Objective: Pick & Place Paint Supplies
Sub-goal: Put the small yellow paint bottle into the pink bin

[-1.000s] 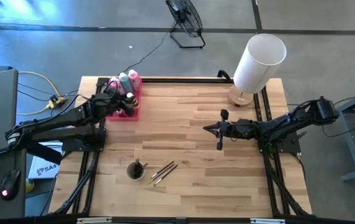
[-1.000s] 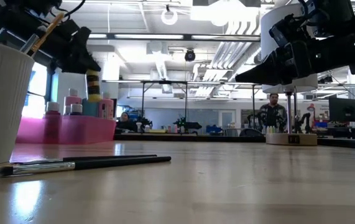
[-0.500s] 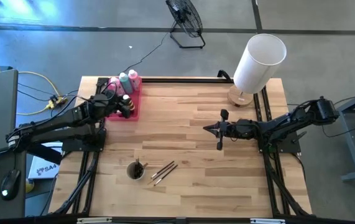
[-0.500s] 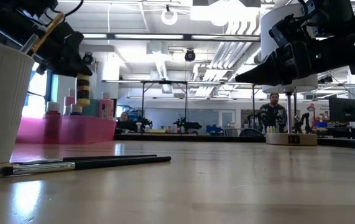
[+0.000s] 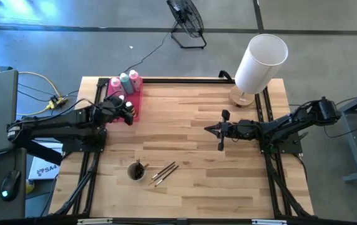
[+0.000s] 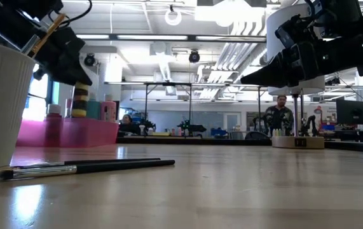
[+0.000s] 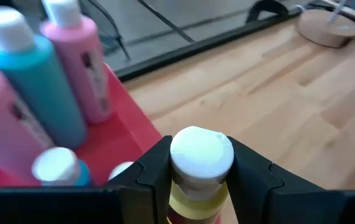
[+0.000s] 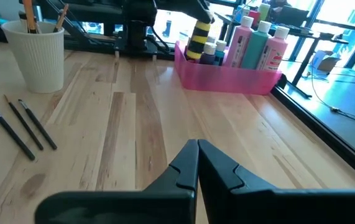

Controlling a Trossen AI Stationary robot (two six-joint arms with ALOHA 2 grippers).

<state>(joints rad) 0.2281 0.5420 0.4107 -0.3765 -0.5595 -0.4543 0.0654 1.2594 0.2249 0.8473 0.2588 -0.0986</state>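
The left gripper (image 7: 201, 163) is clamped on a stack of tiny paint pots (image 7: 199, 180), white cap on top with yellow and dark bands below, and holds it in the air just at the pink tray's (image 5: 134, 112) edge, near the tabletop's (image 5: 191, 131) far left corner. In the low view the stack (image 6: 79, 102) hangs beneath the dark fingers, above the tray wall (image 6: 67, 133). Inside the tray stand a teal squeeze bottle (image 7: 37, 87) between two pink squeeze bottles (image 7: 81, 59), with more small capped pots (image 7: 56, 167) beside them. The right gripper (image 8: 196, 163) hovers over the middle of the tabletop toward the right edge, its fingers pressed together and holding nothing. Near the front edge a white ribbed cup (image 8: 37, 53) holds brushes, and a few dark-handled brushes (image 5: 164, 172) lie loose just beside it. A white lampshade (image 5: 261, 61) stands at the far right corner.
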